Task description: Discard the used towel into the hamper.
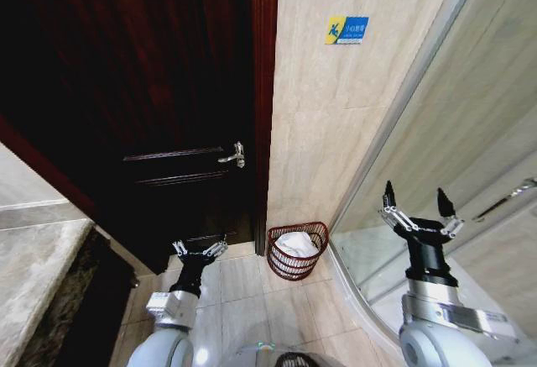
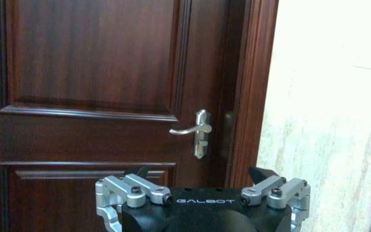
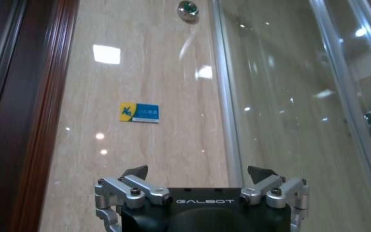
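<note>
The hamper [image 1: 296, 250] is a round, dark red-brown ribbed basket on the tiled floor against the beige wall, between the door and the glass shower screen. A white towel [image 1: 295, 243] lies bunched inside it. My left gripper [image 1: 200, 247] hangs low in front of the dark door, to the left of the hamper, open and empty. My right gripper [image 1: 414, 202] is raised on the right, in front of the glass, its fingers spread wide with nothing between them. In the wrist views the left gripper [image 2: 202, 175] faces the door and the right gripper [image 3: 198, 173] faces the wall.
A dark wooden door [image 1: 151, 107] with a silver lever handle [image 1: 232, 156] stands shut on the left. A curved glass shower screen [image 1: 436, 132] runs along the right. A stone counter edge [image 1: 38, 275] lies at the far left. A blue and yellow sign [image 1: 346, 29] is on the wall.
</note>
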You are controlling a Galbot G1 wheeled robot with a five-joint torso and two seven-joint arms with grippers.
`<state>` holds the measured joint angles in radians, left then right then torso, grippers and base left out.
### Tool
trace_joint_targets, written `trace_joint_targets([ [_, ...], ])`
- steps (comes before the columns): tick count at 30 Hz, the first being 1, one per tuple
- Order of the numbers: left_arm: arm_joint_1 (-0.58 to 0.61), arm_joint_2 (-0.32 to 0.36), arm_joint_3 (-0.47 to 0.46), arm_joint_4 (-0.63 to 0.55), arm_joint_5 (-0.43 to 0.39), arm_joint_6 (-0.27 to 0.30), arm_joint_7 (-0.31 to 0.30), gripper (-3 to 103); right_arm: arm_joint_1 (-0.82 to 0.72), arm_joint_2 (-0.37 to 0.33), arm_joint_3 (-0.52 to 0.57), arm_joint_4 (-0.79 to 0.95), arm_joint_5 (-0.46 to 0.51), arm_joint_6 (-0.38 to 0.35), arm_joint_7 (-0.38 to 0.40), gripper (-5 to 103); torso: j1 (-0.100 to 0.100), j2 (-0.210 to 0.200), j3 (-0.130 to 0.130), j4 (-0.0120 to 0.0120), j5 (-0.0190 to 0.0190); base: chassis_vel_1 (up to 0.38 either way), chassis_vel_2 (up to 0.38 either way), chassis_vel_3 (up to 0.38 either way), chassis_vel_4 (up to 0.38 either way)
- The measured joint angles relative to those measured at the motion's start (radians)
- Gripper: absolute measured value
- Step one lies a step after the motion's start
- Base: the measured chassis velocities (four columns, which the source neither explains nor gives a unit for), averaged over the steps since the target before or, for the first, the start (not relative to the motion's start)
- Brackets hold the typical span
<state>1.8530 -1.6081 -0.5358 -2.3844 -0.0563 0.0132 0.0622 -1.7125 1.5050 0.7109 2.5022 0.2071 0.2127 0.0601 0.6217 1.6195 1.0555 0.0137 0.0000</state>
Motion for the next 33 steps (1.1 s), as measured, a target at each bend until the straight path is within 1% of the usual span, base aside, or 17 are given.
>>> trace_joint_targets([
  [13,0.0,0.0,0.0,0.0,0.0,0.0,0.0,100,0.005,-0.004,0.004,-0.001,0.009,0.009,0.0,100,0.0,0.0,0.0,-0.0001,0.0,-0.051,-0.052,-0.048,-0.049],
  [29,0.0,0.0,0.0,0.0,0.0,0.0,0.0,100,0.008,-0.004,0.002,-0.002,0.016,0.015,0.003,100,0.0,0.0,0.0,-0.0002,0.0,-0.112,-0.117,-0.113,-0.122],
  [33,0.0,0.0,0.0,0.0,0.0,0.0,0.0,100,0.01,-0.003,0.002,-0.002,0.014,0.019,0.003,100,0.0,0.0,0.0,0.0,0.0,-0.113,-0.103,-0.118,-0.123],
])
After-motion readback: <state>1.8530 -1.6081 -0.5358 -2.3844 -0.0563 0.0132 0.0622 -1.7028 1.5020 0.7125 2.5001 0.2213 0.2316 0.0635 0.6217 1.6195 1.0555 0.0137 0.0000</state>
